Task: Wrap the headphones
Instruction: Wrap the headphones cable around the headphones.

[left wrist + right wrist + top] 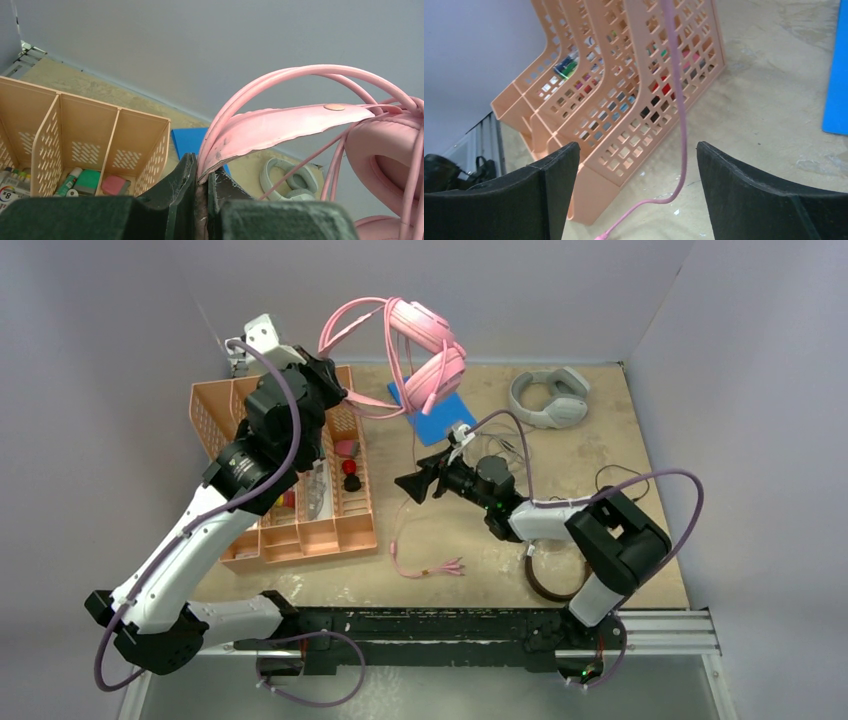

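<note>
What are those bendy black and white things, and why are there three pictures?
They are two robot arms bolted to a table. One picture looks down from above; the other two come from small cameras on each wrist. The left gripper is shut on the pink headphones, holding them up. The right gripper is open, and the pink cable hangs in front of it. On the table lie grey headphones, a blue pad and a peach organizer.
</note>
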